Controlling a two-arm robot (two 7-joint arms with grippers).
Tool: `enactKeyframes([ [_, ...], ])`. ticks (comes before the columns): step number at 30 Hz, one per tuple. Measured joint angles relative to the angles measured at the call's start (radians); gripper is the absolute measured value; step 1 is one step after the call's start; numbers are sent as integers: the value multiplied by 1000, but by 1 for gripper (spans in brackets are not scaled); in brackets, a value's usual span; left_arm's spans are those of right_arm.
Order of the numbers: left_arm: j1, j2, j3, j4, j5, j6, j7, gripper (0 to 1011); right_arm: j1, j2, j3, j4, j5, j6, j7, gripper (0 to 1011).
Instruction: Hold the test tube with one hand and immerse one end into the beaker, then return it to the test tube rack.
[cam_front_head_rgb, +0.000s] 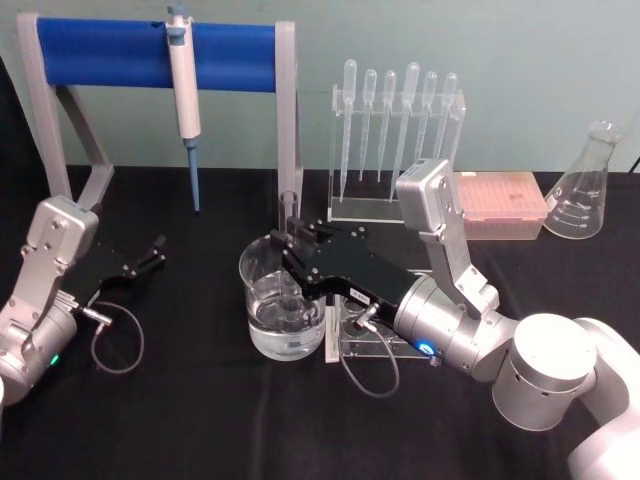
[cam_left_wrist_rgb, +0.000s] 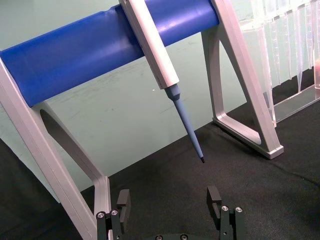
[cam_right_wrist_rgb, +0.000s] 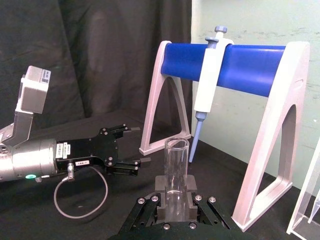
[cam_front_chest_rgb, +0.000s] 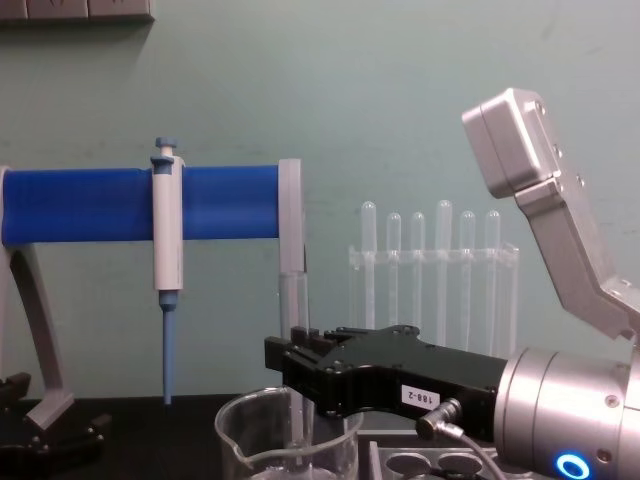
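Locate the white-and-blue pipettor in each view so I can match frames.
Head: pipettor upper left, hanging on the blue bar.
Chest: pipettor left, hanging on the bar.
Left wrist: pipettor slanting across the bar.
Right wrist: pipettor on the bar, behind the test tube.
Shared landmark: the blue bar.

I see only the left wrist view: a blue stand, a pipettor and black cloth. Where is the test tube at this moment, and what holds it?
Observer: The right pincer is shut on the test tube and holds it upright.
Operator: Is it over the beaker?
Observer: Yes. In the chest view its lower part goes down past the rim of the beaker. I cannot tell if the tip reaches the water.
Operator: And where is my own arm compared to that?
Observer: The left pincer is to the left of the beaker, well apart from it.
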Motion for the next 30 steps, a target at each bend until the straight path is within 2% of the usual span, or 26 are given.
enactKeyframes([
  [30,0,0,0,0,0,0,0,1000,-2,0,3,-8,-1,3,-1,224],
])
